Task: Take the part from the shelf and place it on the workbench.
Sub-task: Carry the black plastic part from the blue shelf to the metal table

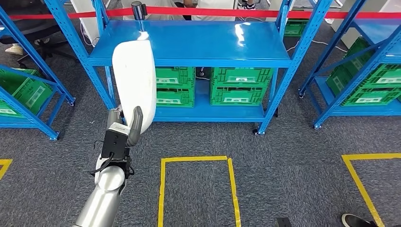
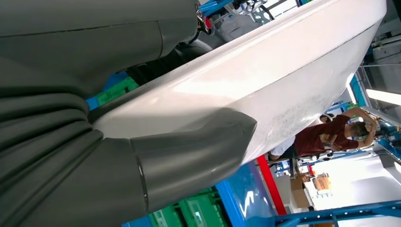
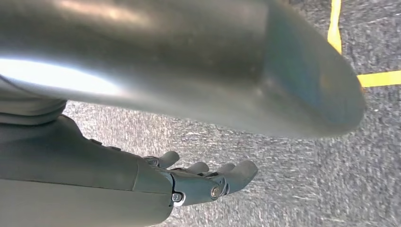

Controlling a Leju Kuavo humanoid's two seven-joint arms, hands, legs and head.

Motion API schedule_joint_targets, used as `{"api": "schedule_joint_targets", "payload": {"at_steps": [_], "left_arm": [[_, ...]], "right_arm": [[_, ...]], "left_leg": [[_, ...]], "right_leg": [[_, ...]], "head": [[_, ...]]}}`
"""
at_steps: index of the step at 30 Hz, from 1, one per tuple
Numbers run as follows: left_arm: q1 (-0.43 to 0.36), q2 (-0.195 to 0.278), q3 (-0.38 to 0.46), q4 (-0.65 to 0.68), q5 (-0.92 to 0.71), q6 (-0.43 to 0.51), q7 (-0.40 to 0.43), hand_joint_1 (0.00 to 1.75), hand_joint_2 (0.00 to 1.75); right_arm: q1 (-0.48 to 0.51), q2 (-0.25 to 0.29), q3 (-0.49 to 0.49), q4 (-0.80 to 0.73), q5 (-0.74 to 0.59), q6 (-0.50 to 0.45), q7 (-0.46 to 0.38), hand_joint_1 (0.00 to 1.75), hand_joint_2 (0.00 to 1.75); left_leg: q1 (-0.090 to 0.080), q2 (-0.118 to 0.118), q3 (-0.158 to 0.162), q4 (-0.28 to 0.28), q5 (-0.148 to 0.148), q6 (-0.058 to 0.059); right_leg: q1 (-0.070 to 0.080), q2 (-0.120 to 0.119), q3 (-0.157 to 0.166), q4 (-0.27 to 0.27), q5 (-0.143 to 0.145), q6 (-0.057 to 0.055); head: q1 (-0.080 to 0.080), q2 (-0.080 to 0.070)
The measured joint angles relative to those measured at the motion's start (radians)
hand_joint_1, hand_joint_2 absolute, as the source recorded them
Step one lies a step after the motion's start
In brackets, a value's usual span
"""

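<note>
A long white curved part (image 1: 136, 80) stands upright in my left hand (image 1: 126, 128), in front of the blue shelf (image 1: 198, 42). The thumb (image 1: 135, 124) lies across the part's lower front. In the left wrist view the white part (image 2: 283, 71) runs across the picture with the grey thumb (image 2: 189, 156) pressed against it. My right hand (image 3: 208, 179) hangs over grey carpet with its fingers (image 3: 236, 172) spread and nothing in it.
Green crates (image 1: 241, 85) fill the shelf's lower level, with more on racks at the left (image 1: 21, 92) and right (image 1: 373, 85). Yellow tape (image 1: 198, 161) marks boxes on the carpet. A red barrier (image 1: 213, 12) runs behind the shelf. A shoe (image 1: 357, 220) shows at bottom right.
</note>
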Motion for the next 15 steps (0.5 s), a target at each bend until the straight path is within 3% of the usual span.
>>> {"api": "schedule_joint_targets", "payload": {"at_steps": [2, 3, 5, 7, 9, 10, 11, 12, 13, 15], "left_arm": [[0.000, 0.000, 0.000, -0.006, -0.005, 0.001, 0.004, 1.75, 1.75], [0.000, 0.000, 0.000, -0.009, -0.008, 0.001, 0.006, 1.75, 1.75], [0.000, 0.002, 0.000, -0.012, -0.014, 0.005, 0.012, 1.75, 1.75], [0.000, 0.003, 0.000, -0.014, -0.022, 0.015, 0.019, 1.75, 1.75], [0.001, 0.005, 0.000, -0.015, -0.029, 0.023, 0.026, 1.75, 1.75], [0.003, 0.006, 0.000, -0.015, -0.030, 0.025, 0.028, 1.75, 1.75], [0.005, 0.007, 0.000, -0.015, -0.030, 0.027, 0.030, 1.75, 1.75], [0.007, 0.008, 0.000, -0.015, -0.031, 0.029, 0.030, 1.75, 1.75], [0.008, 0.009, 0.000, -0.015, -0.031, 0.030, 0.030, 1.75, 1.75], [0.008, 0.009, 0.000, -0.016, -0.031, 0.031, 0.030, 1.75, 1.75]], "right_arm": [[-0.005, 0.000, -0.003, 0.000, 0.000, 0.004, -0.003, 0.00, 0.00], [-0.006, 0.000, -0.004, 0.000, 0.000, 0.005, -0.004, 0.00, 0.00], [-0.006, 0.001, -0.006, 0.000, 0.000, 0.008, -0.005, 0.00, 0.00], [-0.006, 0.002, -0.007, 0.000, -0.003, 0.009, -0.005, 0.00, 0.00], [-0.006, 0.003, -0.008, 0.000, -0.006, 0.010, -0.005, 0.00, 0.00], [-0.005, 0.003, -0.008, 0.000, -0.008, 0.010, -0.004, 0.00, 0.00], [-0.004, 0.003, -0.009, 0.000, -0.010, 0.010, -0.004, 0.00, 0.00], [-0.004, 0.003, -0.009, 0.000, -0.011, 0.010, -0.004, 0.00, 0.00], [-0.004, 0.003, -0.010, 0.000, -0.012, 0.010, -0.003, 0.00, 0.00], [-0.004, 0.003, -0.010, 0.000, -0.012, 0.010, -0.003, 0.00, 0.00]], "left_leg": [[-0.002, 0.001, -0.013, 0.005, 0.014, -0.011], [-0.002, 0.001, -0.015, 0.003, 0.021, -0.017], [0.000, 0.001, -0.018, 0.001, 0.029, -0.029], [0.002, -0.001, -0.037, 0.044, -0.020, -0.041], [0.006, -0.002, -0.075, 0.162, -0.113, -0.050], [0.007, -0.002, -0.091, 0.227, -0.146, -0.054], [0.007, -0.002, -0.098, 0.272, -0.159, -0.057], [0.008, -0.002, -0.086, 0.280, -0.152, -0.057], [0.008, -0.002, -0.052, 0.247, -0.132, -0.056], [0.008, -0.002, 0.056, 0.097, -0.097, -0.050]], "right_leg": [[0.006, 0.001, 0.073, -0.112, -0.027, -0.012], [0.009, 0.002, 0.083, -0.138, -0.037, -0.019], [0.008, 0.000, 0.073, -0.143, -0.023, -0.033], [0.003, -0.004, 0.059, -0.147, -0.002, -0.048], [0.002, -0.005, 0.039, -0.147, 0.016, -0.055], [0.002, -0.005, 0.028, -0.146, 0.024, -0.054], [0.002, -0.005, 0.018, -0.144, 0.031, -0.053], [0.002, -0.006, 0.008, -0.143, 0.038, -0.051], [0.002, -0.006, 0.001, -0.141, 0.043, -0.049], [0.003, -0.005, -0.008, -0.136, 0.051, -0.042]], "head": [[0.000, 0.000], [0.001, 0.000], [0.003, 0.000], [-0.001, 0.000], [-0.005, 0.000], [-0.006, 0.000], [-0.006, 0.000], [-0.006, 0.000], [-0.006, 0.000], [-0.006, 0.000]]}}
